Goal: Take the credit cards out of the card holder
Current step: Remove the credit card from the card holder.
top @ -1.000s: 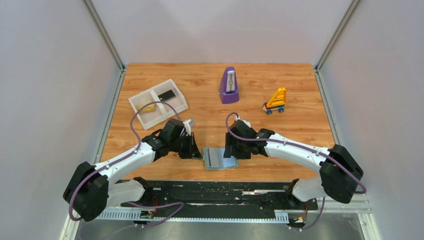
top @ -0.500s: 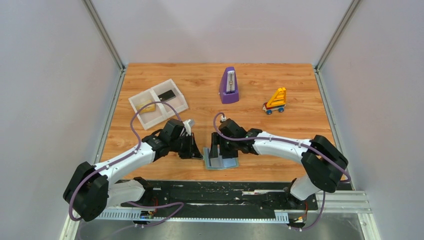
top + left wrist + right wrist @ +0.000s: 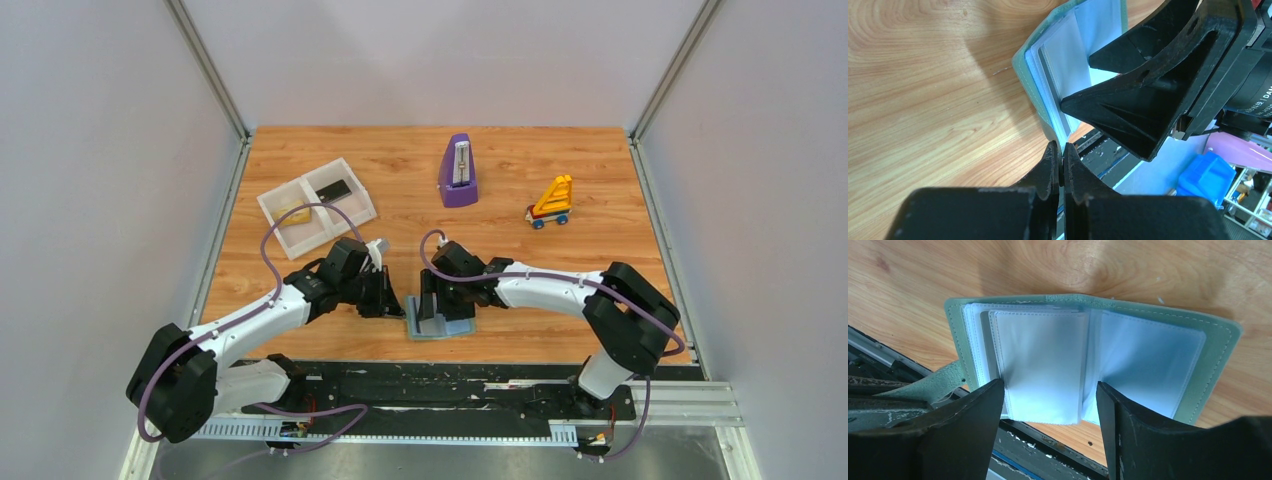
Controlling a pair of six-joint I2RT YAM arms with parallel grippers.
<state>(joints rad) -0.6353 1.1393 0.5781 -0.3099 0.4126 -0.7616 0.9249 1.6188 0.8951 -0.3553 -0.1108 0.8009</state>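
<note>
At the woodgrain tabletop's (image 3: 560, 260) 6 o'clock edge, the stitched teal card holder (image 3: 1218, 355) lies open, its glossy clear sleeves (image 3: 1043, 365) fanned. The right tool (image 3: 1050, 390), released, straddles them; the left tool (image 3: 1062, 165) is clenched beside its 9 o'clock edge.

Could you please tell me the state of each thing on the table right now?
card holder: open flat, visible pockets look empty
left fingers: shut on the holder's strap
right fingers: open, astride the pockets
yellow card: out, in the tray, left compartment
black card: out, in the tray, right compartment
metronome: upright
toy car: upright on its wheels
</note>
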